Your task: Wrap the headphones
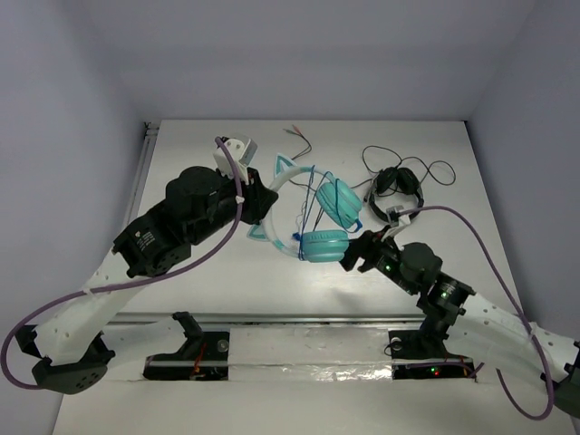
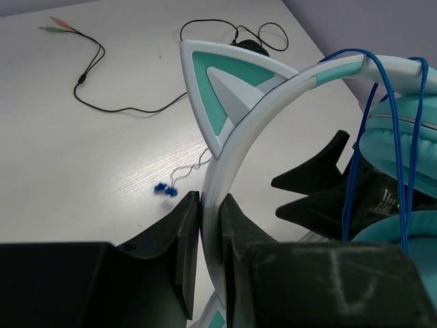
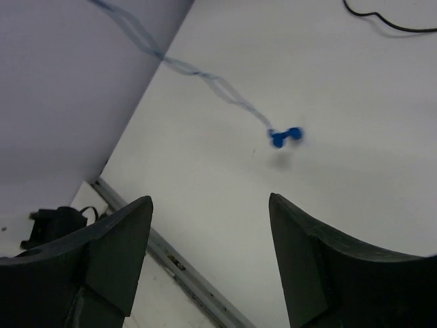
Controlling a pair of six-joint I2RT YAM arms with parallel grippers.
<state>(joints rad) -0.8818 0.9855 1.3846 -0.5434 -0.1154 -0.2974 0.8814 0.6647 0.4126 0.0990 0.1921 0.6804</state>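
Note:
The turquoise headphones (image 1: 324, 245) hang in the air above mid-table with their pale cat-ear headband (image 1: 288, 169) towards the left. My left gripper (image 1: 260, 203) is shut on the headband (image 2: 235, 147) just below one cat ear (image 2: 225, 85). The thin blue cable (image 2: 379, 89) loops over the headband and the ear cups (image 2: 403, 143). Its blue plug end (image 2: 165, 190) lies loose on the table. My right gripper (image 1: 356, 255) is open and empty beside the lower ear cup. In the right wrist view my open gripper (image 3: 212, 225) hovers over the table with the blue plug (image 3: 285, 135) ahead of it.
Black headphones (image 1: 397, 186) with a black cable lie at the back right. A thin black cable (image 2: 102, 75) with coloured plugs (image 2: 58, 26) lies at the back. The table's metal front edge (image 3: 177, 260) is just below the right gripper. Grey walls enclose the table.

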